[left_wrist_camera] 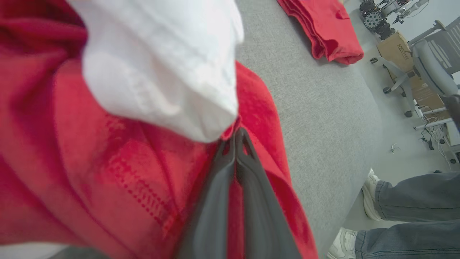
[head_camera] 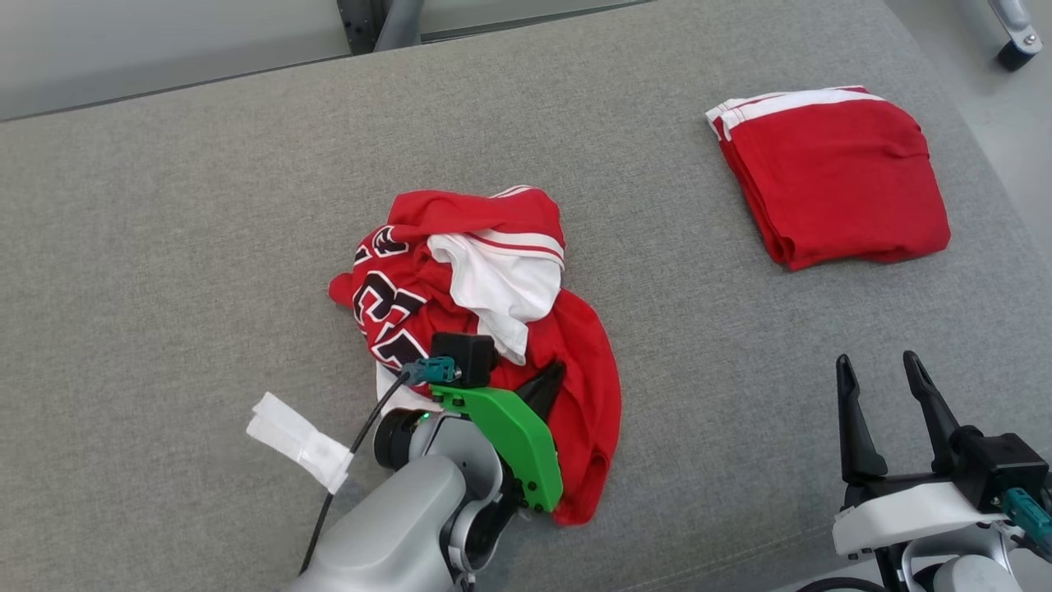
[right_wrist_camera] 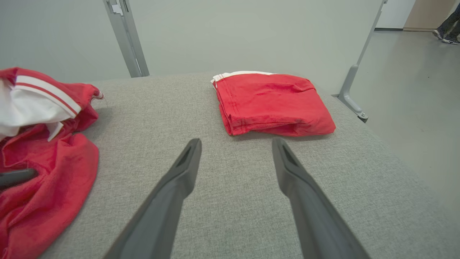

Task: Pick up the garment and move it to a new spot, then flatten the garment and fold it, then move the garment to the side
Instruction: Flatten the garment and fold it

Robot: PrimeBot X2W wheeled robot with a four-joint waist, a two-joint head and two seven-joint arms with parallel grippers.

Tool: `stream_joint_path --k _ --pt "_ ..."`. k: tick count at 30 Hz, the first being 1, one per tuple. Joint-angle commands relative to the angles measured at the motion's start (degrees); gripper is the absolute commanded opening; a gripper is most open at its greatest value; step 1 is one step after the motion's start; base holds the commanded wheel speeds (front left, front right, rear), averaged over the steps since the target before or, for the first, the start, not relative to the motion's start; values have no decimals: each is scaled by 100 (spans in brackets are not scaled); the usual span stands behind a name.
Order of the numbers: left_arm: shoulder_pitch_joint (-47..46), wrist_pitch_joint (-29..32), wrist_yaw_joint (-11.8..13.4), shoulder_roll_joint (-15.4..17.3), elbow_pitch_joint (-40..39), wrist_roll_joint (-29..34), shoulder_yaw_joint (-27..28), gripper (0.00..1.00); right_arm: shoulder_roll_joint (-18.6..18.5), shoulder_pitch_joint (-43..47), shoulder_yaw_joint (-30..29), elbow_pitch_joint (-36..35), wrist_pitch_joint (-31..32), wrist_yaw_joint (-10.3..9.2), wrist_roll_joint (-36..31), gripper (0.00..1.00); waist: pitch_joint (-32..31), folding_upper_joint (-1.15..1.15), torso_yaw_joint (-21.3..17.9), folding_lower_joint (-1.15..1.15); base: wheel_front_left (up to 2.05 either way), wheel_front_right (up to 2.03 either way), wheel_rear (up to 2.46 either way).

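Left jaws: closed tight, the two dark fingers (left_wrist_camera: pixel 215 201) pressed together at the tips, pinching a fold of red cloth just below a white flap. In the head view they sit at lower centre of the frame, behind a green wrist bracket (head_camera: pixel 509 436).

Garment (head_camera: pixel 493 271): red jersey with white lining, white-and-red striped trim and black-and-white numerals. It is crumpled in a heap at the centre of the head view, lying on the tabletop (head_camera: pixel 164 247), with its lower right edge trailing toward the bottom of the frame.

Right jaws: spread wide and holding nothing. The fingers (right_wrist_camera: pixel 172 190) hover over bare grey cloth at lower right of the head view, well apart from the heap.

Folded garment (head_camera: pixel 830 173): red with a white band along one edge, a neat rectangle at upper right of the head view, apart from the heap.

White tag (head_camera: pixel 300 440): wrapped round the black cable at lower left of the head view.

Surroundings in the left wrist view, right side of the frame: a person's legs (left_wrist_camera: pixel 413 201) in blue jeans with white shoes, a grey office chair (left_wrist_camera: pixel 431 68) and a cardboard box (left_wrist_camera: pixel 399 50).
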Motion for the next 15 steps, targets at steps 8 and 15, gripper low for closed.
stream_joint_path --k 8,15 --pt "608 -263 174 1460 -1757 274 131 0 -14 257 -140 50 -9 -8 128 100 -249 -1 104 0 0 0 0" --pt "642 257 1054 3445 -4230 777 567 0 -15 330 -133 137 -9 -8 261 100 -401 -1 379 0 0 0 0"
